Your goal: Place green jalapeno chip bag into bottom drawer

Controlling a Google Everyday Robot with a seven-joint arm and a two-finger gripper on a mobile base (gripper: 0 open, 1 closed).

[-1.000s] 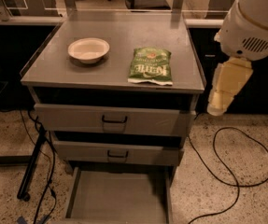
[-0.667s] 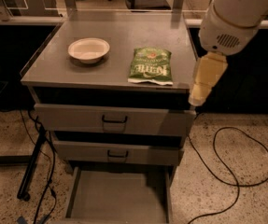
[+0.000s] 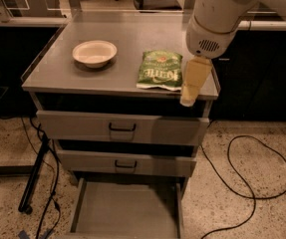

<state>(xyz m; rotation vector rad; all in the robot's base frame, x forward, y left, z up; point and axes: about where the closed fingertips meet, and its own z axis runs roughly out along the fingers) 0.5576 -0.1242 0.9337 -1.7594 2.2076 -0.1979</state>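
Hovering gripper [image 3: 188, 98] just beside chip bag [image 3: 160, 69]

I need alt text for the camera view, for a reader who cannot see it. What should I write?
A green jalapeno chip bag lies on a grey cabinet top, right of a cream bowl; the robot's gripper hangs beside the bag's right edge, at the top's front corner. Below, the bottom drawer is pulled open.
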